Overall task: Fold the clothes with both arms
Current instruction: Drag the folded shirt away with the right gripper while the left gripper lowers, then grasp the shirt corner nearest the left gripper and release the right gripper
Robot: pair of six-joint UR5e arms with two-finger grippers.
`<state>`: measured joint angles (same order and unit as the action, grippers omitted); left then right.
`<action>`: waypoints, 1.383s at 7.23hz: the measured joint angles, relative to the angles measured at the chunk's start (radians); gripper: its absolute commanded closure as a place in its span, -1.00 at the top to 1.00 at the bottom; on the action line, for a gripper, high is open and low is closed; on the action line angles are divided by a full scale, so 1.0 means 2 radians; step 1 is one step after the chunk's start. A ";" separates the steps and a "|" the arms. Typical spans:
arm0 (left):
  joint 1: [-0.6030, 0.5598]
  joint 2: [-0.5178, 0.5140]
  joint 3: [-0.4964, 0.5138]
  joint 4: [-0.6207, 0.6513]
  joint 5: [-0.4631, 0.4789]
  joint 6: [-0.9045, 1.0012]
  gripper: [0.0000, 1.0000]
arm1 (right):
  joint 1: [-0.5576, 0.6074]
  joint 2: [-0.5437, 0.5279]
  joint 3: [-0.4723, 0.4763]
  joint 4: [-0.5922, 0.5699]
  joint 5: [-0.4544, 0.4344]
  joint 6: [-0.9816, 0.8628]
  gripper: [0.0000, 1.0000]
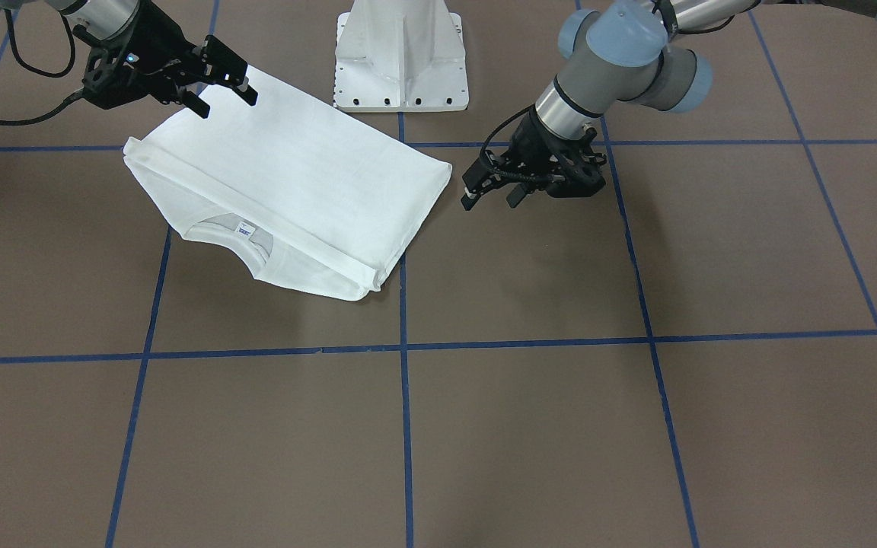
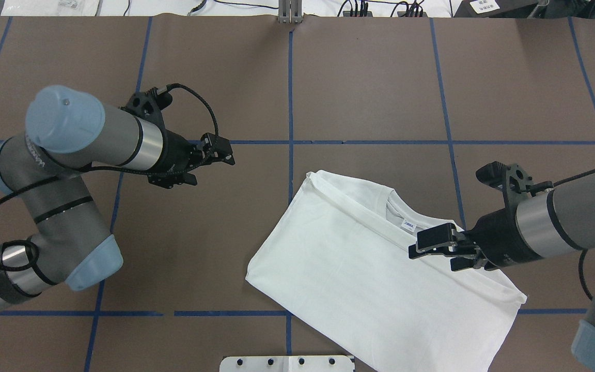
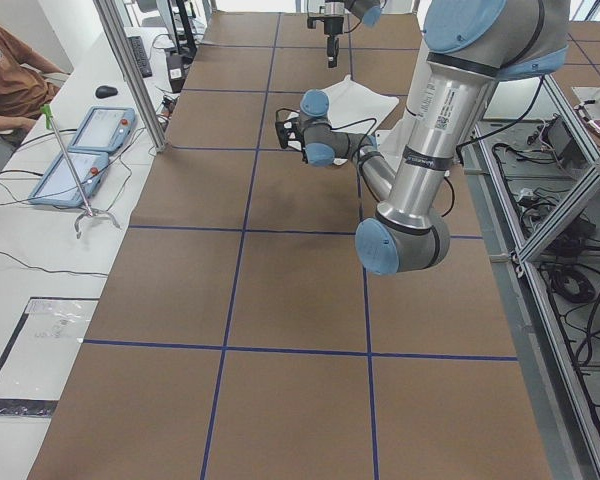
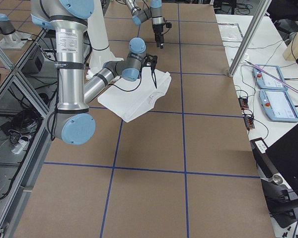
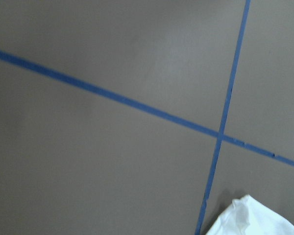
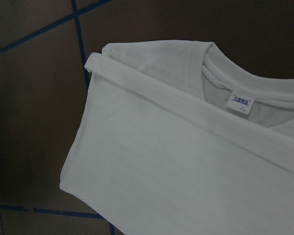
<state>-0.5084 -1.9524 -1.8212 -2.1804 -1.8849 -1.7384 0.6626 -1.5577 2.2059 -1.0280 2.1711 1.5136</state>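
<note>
Hovering right end effector (image 1: 227, 105): fingers spread, above the shirt (image 1: 294, 183) on its collar (image 1: 225, 232) side.
Left end effector (image 1: 492, 202): spread, apart from it.
Shirt: lies diagonal on the surface; I judge the right one nearer.

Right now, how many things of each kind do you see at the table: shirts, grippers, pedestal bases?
White T-shirt: 1
Black grippers: 2, the left gripper and the right gripper
White pedestal base: 1
Total: 4
</note>
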 measured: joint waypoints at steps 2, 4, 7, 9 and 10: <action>0.083 0.010 -0.002 -0.012 0.062 -0.067 0.98 | 0.027 0.016 -0.006 0.000 -0.004 0.000 1.00; 0.126 0.010 0.007 -0.011 0.083 -0.090 0.88 | 0.033 0.020 -0.008 0.000 -0.005 -0.001 1.00; 0.135 0.006 0.017 -0.011 0.085 -0.093 0.46 | 0.033 0.023 -0.011 -0.001 -0.002 0.000 1.00; 0.133 0.005 0.020 -0.011 0.086 -0.091 0.12 | 0.034 0.024 -0.011 -0.004 0.001 0.001 1.00; 0.132 0.006 0.023 -0.011 0.088 -0.089 -0.07 | 0.034 0.024 -0.011 -0.004 0.001 0.002 1.00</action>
<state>-0.2449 -1.9414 -1.7757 -2.2028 -1.7093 -1.9164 0.7300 -1.5090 2.1833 -1.0366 2.1729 1.5185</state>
